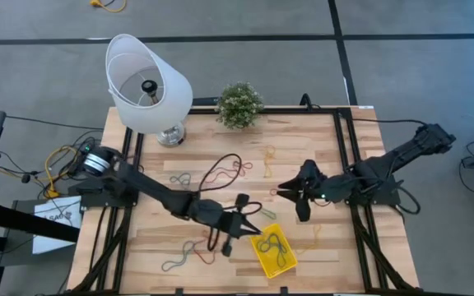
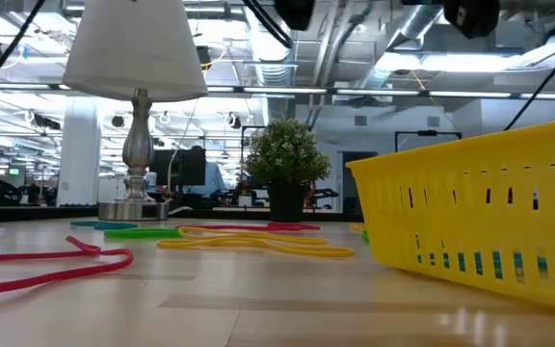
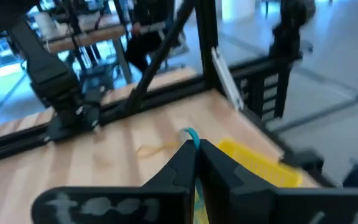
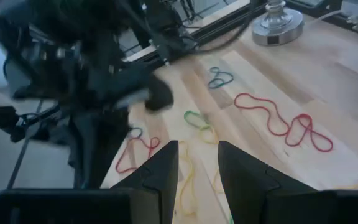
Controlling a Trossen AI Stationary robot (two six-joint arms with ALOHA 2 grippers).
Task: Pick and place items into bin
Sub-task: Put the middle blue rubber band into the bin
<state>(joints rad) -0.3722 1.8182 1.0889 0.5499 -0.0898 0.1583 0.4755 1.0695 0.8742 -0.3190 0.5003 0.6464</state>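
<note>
left gripper [image 1: 239, 233] pinches a grey-blue loop [image 3: 190, 135] beside the bin [image 1: 273, 252].

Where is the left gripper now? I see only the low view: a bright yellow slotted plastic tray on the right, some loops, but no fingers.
Observer: The left gripper hangs above the table close beside the bright yellow plastic tray.
Operator: Does it hold something?
Observer: Yes, it is shut on a thin grey-blue rubber loop.
Operator: And the right arm?
Observer: The right gripper is open and empty over the middle of the light wooden table, farther from the tray.
</note>
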